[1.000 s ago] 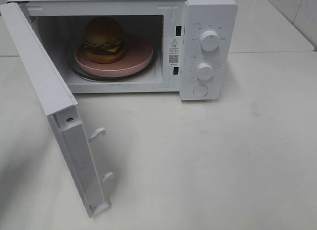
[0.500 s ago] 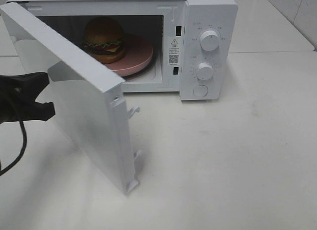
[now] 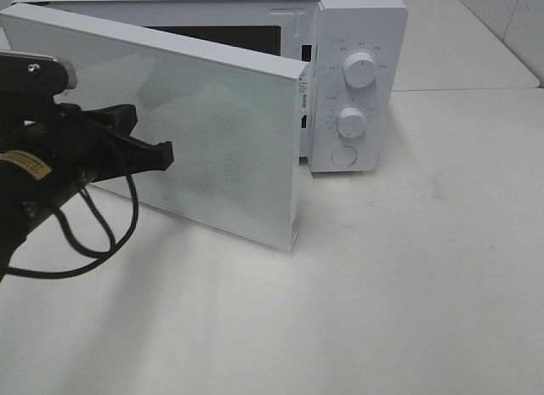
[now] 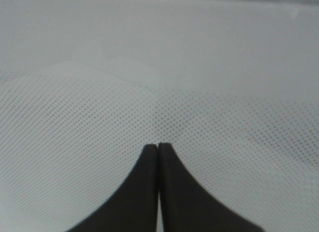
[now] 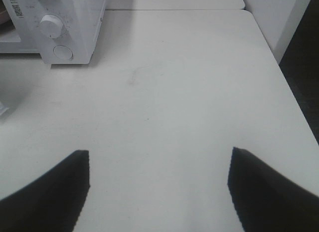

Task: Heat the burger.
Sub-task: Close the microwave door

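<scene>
Microwave oven [image 3: 361, 21]: white, box-shaped, smooth matte casing, standing at the back of the tabletop [image 3: 408, 284]. Control panel on its right side carries two round white ribbed knobs, upper [image 3: 360, 70] and lower [image 3: 351, 121], with a flat round button [image 3: 343, 156] beneath them. Door [image 3: 229, 157]: flat white rectangular slab, hinged on the left, ajar at a shallow angle, its free edge just in front of the control panel. The glossy window has a fine dotted mesh over its lower part and plain pale glass above. A thin dark strip of the oven's inside [image 3: 246, 36] shows over the door's top edge. Burger: not visible, since the door covers the oven's opening. Left tool [image 3: 163, 154]: black, matte, two curved tapering fingers pressed flat together with nothing between them, their joined tip against the outer face of the door window. Its arm is black, with a small yellow label [image 3: 21, 161] and a metal fitting [image 3: 47, 72] at the top. Cable [image 3: 98, 242]: thin, black, hanging from the arm in a loose loop over the tabletop. Right tool [image 5: 158, 153]: two black wedge-shaped fingers set wide apart and holding nothing, above bare tabletop well clear of the oven's right front corner. The tabletop is an off-white, smooth, matte surface with faint grey scuffs [image 5: 134, 77] and a straight seam [image 3: 476, 90] running behind the oven.
</scene>
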{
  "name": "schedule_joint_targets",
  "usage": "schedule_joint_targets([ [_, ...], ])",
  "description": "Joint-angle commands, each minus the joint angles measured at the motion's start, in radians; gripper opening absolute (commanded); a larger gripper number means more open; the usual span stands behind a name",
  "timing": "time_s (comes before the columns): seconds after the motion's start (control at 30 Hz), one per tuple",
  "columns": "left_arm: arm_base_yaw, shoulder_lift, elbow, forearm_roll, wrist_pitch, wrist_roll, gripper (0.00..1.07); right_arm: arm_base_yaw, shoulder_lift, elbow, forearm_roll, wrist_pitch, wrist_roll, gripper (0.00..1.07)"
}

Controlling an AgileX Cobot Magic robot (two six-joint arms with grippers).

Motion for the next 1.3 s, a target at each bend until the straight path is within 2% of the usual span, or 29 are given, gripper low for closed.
schedule_joint_targets([
  [0.03,-0.035,0.04,-0.078,-0.093,-0.014,0.053,0.0,-0.008,-0.029,0.003,0.002,-0.009,-0.006,0.75],
  [0.07,-0.048,0.067,-0.127,-0.119,-0.006,0.074,0.0,-0.008,-0.029,0.003,0.002,-0.009,-0.006,0.75],
  [0.1,-0.048,0.067,-0.127,-0.119,-0.006,0.074,0.0,-0.008,-0.029,0.003,0.002,-0.009,-0.006,0.75],
  [0.27,-0.057,0.126,-0.268,-0.176,0.068,0.133,0.0,-0.008,-0.029,0.003,0.002,-0.009,-0.006,0.75],
  [0.3,-0.057,0.126,-0.268,-0.176,0.068,0.133,0.0,-0.008,-0.029,0.003,0.002,-0.009,-0.006,0.75],
  [0.37,-0.057,0.157,-0.336,-0.211,0.085,0.182,0.0,-0.008,-0.029,0.003,0.002,-0.009,-0.006,0.75],
  [0.4,-0.057,0.157,-0.336,-0.211,0.085,0.182,0.0,-0.008,-0.029,0.003,0.002,-0.009,-0.006,0.75],
  [0.43,-0.057,0.177,-0.381,-0.237,0.093,0.212,0.0,-0.008,-0.029,0.003,0.002,-0.009,-0.006,0.75],
  [0.47,-0.057,0.177,-0.381,-0.237,0.093,0.212,0.0,-0.008,-0.029,0.003,0.002,-0.009,-0.006,0.75],
  [0.5,-0.057,0.196,-0.419,-0.26,0.093,0.237,0.0,-0.008,-0.029,0.003,0.002,-0.009,-0.006,0.75],
  [0.83,-0.054,0.274,-0.578,-0.316,0.148,0.302,0.0,-0.008,-0.029,0.003,0.002,-0.009,-0.006,0.75],
  [1.03,-0.045,0.278,-0.601,-0.321,0.181,0.321,0.0,-0.008,-0.029,0.003,0.002,-0.009,-0.006,0.75],
  [1.1,-0.059,0.252,-0.594,-0.336,0.276,0.356,0.0,-0.008,-0.029,0.003,0.002,-0.009,-0.006,0.75],
  [1.17,-0.066,0.241,-0.591,-0.337,0.292,0.367,0.0,-0.008,-0.029,0.003,0.002,-0.009,-0.006,0.75],
  [1.2,-0.081,0.216,-0.571,-0.337,0.324,0.385,0.0,-0.008,-0.029,0.003,0.002,-0.009,-0.006,0.75],
  [1.3,-0.105,0.183,-0.529,-0.347,0.335,0.386,0.0,-0.008,-0.029,0.003,0.002,-0.009,-0.006,0.75],
])
